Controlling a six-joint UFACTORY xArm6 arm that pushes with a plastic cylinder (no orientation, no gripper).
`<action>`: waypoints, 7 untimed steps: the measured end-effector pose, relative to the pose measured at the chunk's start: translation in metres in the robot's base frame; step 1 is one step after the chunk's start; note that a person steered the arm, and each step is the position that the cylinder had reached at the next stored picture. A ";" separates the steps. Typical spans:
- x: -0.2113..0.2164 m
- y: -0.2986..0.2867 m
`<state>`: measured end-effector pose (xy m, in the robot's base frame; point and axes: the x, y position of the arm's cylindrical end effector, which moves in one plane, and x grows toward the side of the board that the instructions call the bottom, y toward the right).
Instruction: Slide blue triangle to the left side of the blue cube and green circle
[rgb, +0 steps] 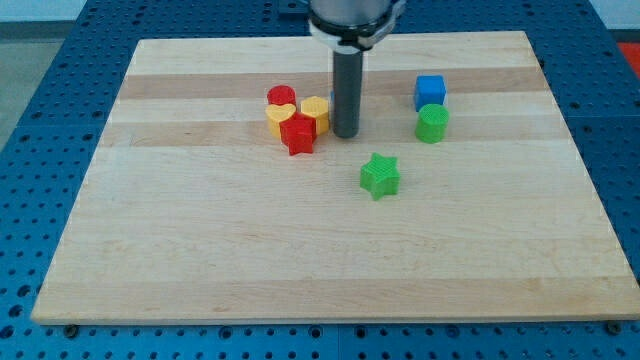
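Observation:
The blue cube (430, 91) sits at the view's upper right, with the green circle (432, 124) just below it and close to it. My tip (345, 134) rests on the board left of those two, right beside the yellow hexagon (316, 112). The blue triangle does not show clearly; the rod may be hiding it.
A red circle (281, 96), a yellow heart (279, 119), the yellow hexagon and a red block (298, 134) form a tight cluster left of my tip. A green star (380, 175) lies below and right of my tip. The wooden board (200, 250) rests on a blue perforated table.

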<state>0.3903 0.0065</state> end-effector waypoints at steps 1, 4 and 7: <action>0.000 -0.006; -0.078 0.002; -0.159 0.003</action>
<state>0.2311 0.0096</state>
